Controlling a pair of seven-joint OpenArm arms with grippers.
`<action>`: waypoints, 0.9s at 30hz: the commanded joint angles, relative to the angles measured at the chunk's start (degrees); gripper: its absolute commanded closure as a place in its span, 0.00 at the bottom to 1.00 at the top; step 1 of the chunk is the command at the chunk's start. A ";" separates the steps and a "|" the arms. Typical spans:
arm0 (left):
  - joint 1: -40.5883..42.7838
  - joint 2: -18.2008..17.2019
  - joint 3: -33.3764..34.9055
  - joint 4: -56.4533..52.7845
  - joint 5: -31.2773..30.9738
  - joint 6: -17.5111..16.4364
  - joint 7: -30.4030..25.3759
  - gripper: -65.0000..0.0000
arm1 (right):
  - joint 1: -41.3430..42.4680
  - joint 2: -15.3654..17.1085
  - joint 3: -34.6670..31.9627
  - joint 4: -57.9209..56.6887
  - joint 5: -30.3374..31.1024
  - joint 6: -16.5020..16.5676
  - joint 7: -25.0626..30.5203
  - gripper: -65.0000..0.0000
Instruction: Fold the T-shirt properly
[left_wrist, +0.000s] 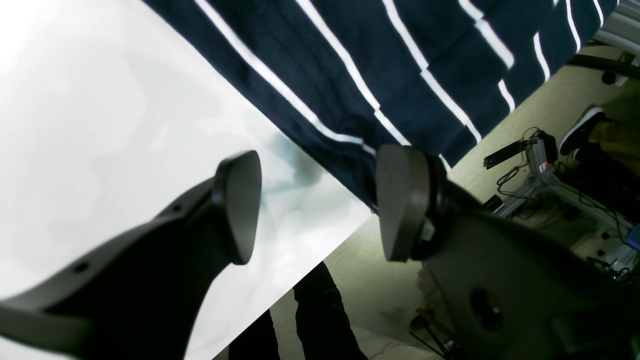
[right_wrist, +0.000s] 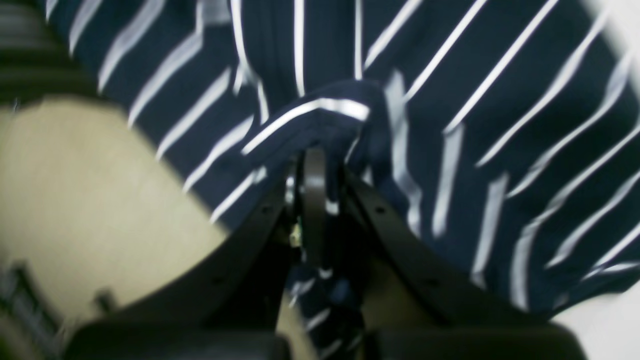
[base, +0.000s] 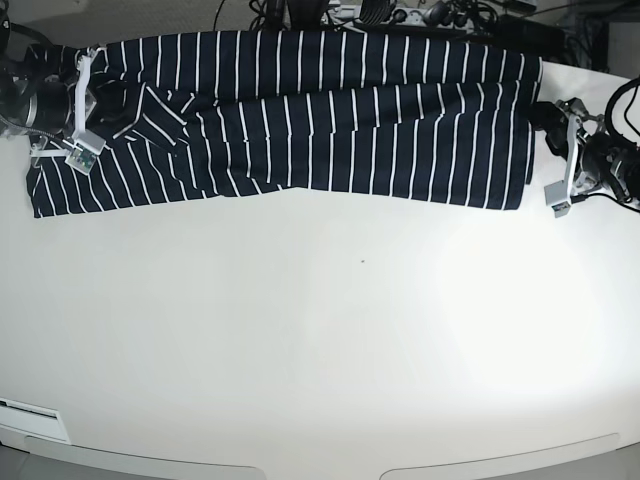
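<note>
- Shirt (base: 330, 120) lies in a long band along my table's (base: 320, 350) far edge.
- Right gripper (right_wrist: 314, 165) pinches a shirt fold; blur hides detail.
- Left gripper (left_wrist: 320, 202) gapes empty beside the hem, its fingertips hidden in base view.

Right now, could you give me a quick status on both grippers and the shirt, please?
Left gripper open, empty, beside hem. Right gripper shut on T-shirt. Shirt spread along table's far edge. Nothing in the way.
</note>
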 joint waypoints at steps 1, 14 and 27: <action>-0.79 -1.70 -0.74 0.39 -0.46 0.24 0.37 0.41 | 0.42 1.27 0.57 0.70 -0.37 0.28 2.60 1.00; -0.76 0.61 -0.74 0.39 -0.50 0.24 0.20 0.41 | 0.42 -0.50 0.57 0.70 -20.17 -16.87 12.48 0.49; -0.79 2.56 -0.74 0.37 -0.13 0.24 1.03 0.41 | 0.42 -0.48 0.57 2.36 -27.52 -25.05 13.14 0.52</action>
